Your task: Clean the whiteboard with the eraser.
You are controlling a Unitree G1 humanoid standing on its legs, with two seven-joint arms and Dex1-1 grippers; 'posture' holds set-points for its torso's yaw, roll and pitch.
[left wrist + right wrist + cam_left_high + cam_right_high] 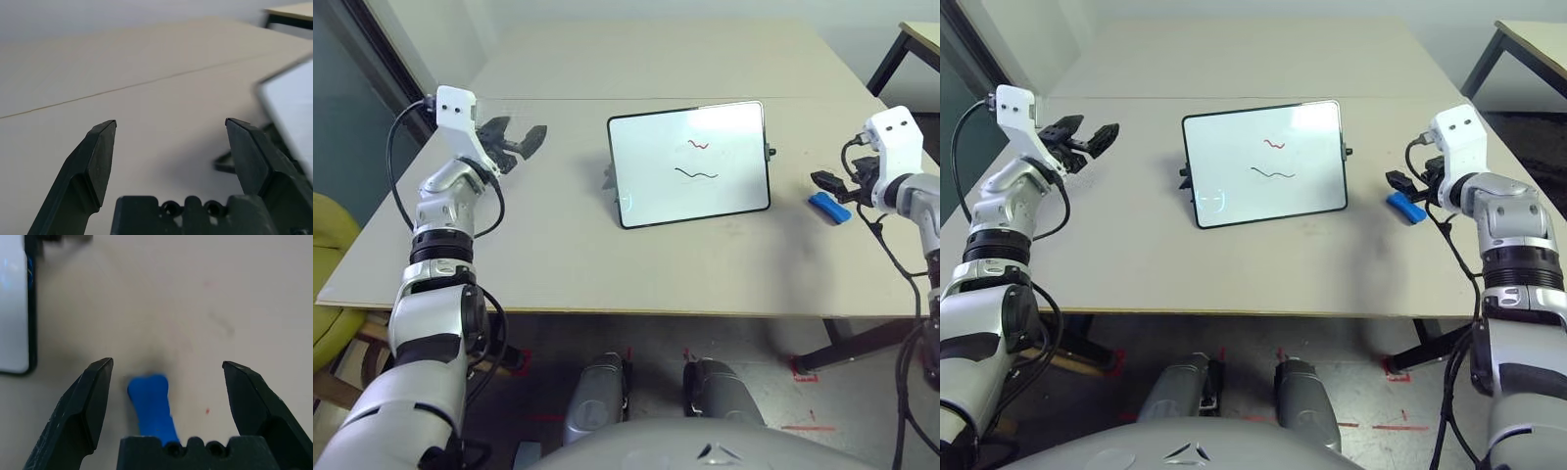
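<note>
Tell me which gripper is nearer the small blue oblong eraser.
Right. The right gripper hovers open just above the eraser; the left gripper is off to the whiteboard's left.

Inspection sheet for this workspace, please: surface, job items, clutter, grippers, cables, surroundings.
Surface: pale matte table, faint smudges at right
Job items: glossy white black-framed board, red and black squiggles unwiped; blue pinched-middle eraser block lying right of it
Clutter: nothing seen
Grippers: black two-fingered left gripper open, empty; black two-fingered right gripper open above eraser
Cables: black, looping along both silver arms
Surroundings: yellow-green chair at left; second table beyond
</note>
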